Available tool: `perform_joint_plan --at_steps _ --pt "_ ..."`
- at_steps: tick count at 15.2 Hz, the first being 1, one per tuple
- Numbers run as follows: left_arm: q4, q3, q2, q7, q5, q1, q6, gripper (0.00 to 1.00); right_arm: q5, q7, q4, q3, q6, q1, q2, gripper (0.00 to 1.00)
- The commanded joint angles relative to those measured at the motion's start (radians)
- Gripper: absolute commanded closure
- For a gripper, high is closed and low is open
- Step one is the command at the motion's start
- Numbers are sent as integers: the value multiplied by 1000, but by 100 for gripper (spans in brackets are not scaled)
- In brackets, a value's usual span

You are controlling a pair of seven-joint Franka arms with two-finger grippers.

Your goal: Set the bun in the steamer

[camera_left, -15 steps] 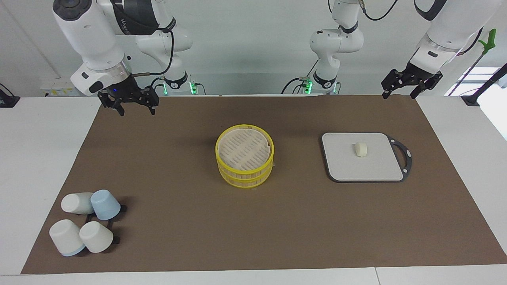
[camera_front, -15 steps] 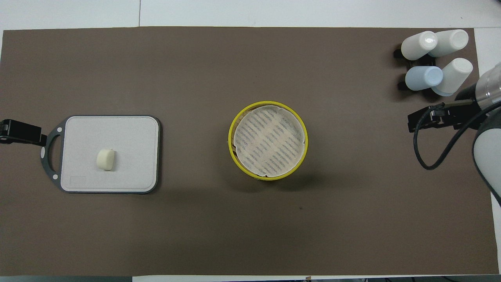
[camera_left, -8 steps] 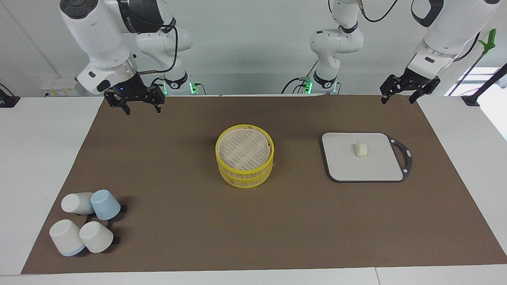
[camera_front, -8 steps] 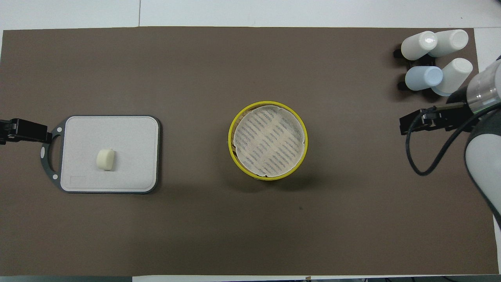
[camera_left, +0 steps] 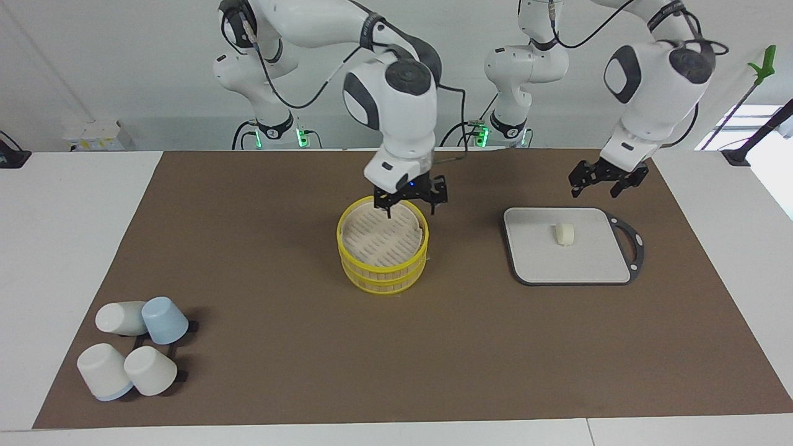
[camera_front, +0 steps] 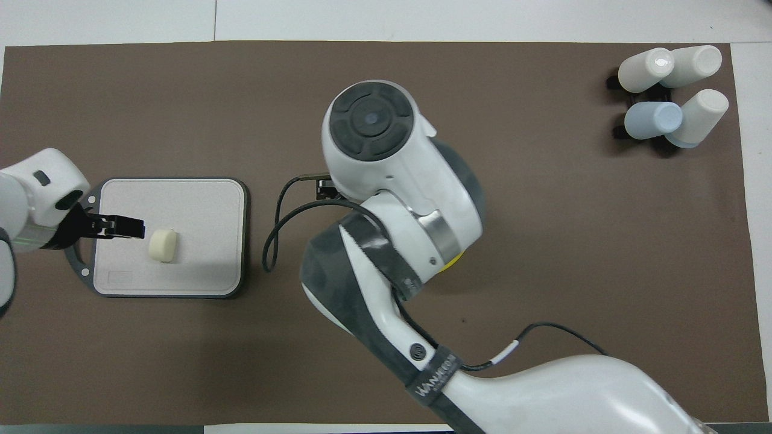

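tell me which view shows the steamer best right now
The facing view: the steamer shows whole there, with both yellow rims and the perforated paper liner, the right end effector at its rim nearer the robots. In the overhead view the right arm covers nearly all of it; only a yellow sliver shows.

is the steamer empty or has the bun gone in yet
Empty. The steamer shows only its perforated paper liner; the bun lies on the grey board.
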Motion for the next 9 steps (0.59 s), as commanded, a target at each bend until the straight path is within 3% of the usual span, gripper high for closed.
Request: perform_joint_plan --at_steps 1,3,5,7,8,9 --pt "-200 -6 54 71 12 25 286 0 -26 47 2 0 32 26 42 0" --pt "-210 -7 133 73 12 16 379 0 -29 45 -43 2 69 35 36 0" --pt "-226 -7 139 71 12 10 388 0 -29 39 -93 2 113 37 18 2" --pt "-231 -7 142 73 12 11 404 53 -24 37 -109 2 112 40 10 54" --pt "-229 -7 142 73 14 11 401 66 -24 40 -123 2 109 41 6 60" --pt "-226 -7 142 73 12 11 396 80 -24 45 -153 2 115 43 -10 60"
